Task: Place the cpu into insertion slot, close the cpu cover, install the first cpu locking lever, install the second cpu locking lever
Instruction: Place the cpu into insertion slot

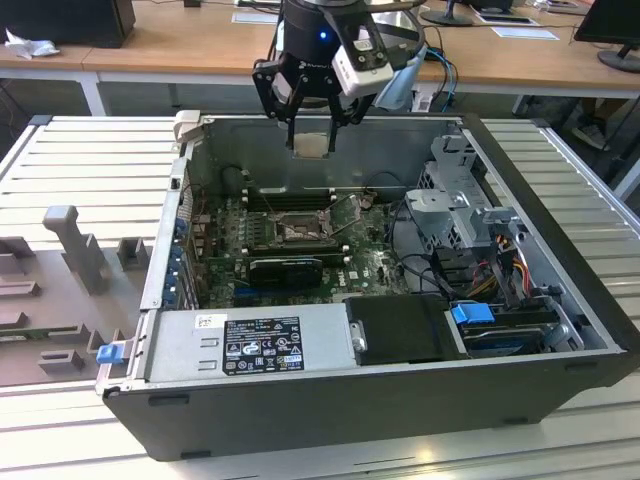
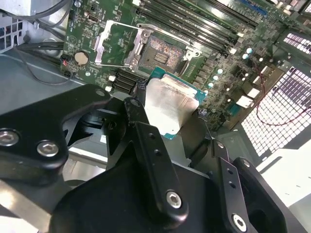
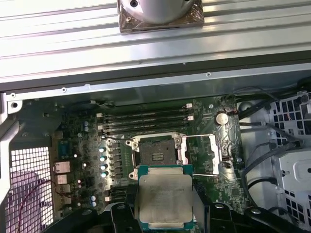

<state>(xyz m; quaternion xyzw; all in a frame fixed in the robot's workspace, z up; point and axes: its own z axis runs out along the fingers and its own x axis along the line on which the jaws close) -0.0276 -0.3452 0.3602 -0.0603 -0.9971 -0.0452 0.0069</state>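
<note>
My gripper (image 1: 312, 140) hangs above the far wall of the open computer case, shut on the cpu (image 1: 312, 146). In both wrist views the cpu's dull silver top (image 3: 164, 198) (image 2: 170, 103) sits between the black fingers (image 3: 125, 213), its green edge showing. The insertion slot (image 3: 155, 153) (image 2: 163, 53) (image 1: 298, 230) lies bare below on the green board, dark pin field exposed. The cpu cover (image 3: 217, 154) (image 2: 110, 41) is swung open and lies beside the slot. The cpu is held well above the slot, apart from it.
Long black memory slots (image 3: 146, 121) run beside the socket. The case (image 1: 560, 240) walls surround the board; a power supply (image 1: 250, 345) stands at the near side and a drive cage with cables (image 1: 470, 235) at the exterior view's right. A grey fixture (image 1: 70, 260) stands at the left.
</note>
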